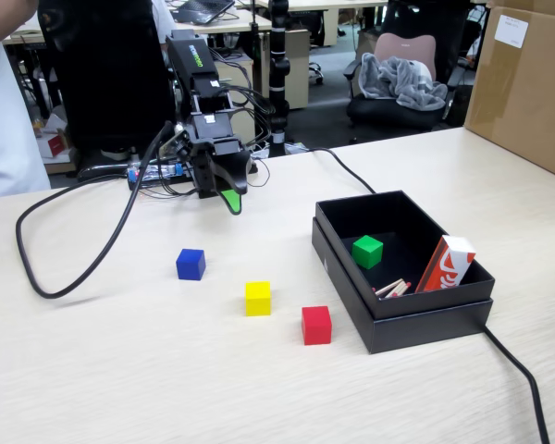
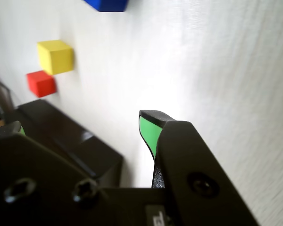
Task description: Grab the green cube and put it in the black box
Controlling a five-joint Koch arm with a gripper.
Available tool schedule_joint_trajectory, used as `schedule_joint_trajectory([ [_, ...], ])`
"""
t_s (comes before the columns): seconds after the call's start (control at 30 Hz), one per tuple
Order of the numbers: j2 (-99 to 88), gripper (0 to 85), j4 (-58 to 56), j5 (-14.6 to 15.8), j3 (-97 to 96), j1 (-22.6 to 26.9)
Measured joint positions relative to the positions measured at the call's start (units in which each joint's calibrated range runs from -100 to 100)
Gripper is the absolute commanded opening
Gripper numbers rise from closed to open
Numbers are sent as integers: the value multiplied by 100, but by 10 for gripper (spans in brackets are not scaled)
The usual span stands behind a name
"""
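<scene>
The green cube (image 1: 367, 251) rests flat on the floor of the black box (image 1: 416, 319), near the box's middle. My gripper (image 1: 224, 192) hangs above the table well to the left of the box in the fixed view, apart from every cube. It is black with a green-lined tip. In the wrist view the gripper (image 2: 80, 125) stands open, a wide gap between its two jaws and nothing in it. Behind that gap lies a corner of the black box (image 2: 70, 136). The wrist view does not show the green cube.
On the table stand a blue cube (image 1: 191, 264), a yellow cube (image 1: 257, 298) and a red cube (image 1: 316, 325). A red-and-white packet (image 1: 446, 264) and wooden sticks (image 1: 393, 289) share the box. A black cable (image 1: 74, 268) loops at left. A brown carton (image 1: 527, 83) stands at the back right.
</scene>
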Motion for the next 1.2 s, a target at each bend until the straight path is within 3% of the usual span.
schedule_joint_trajectory([
  [0.73, -52, 499, 2625, -259, -2529, -29],
  [1.2, -26, 493, 2656, -264, -2647, -137],
])
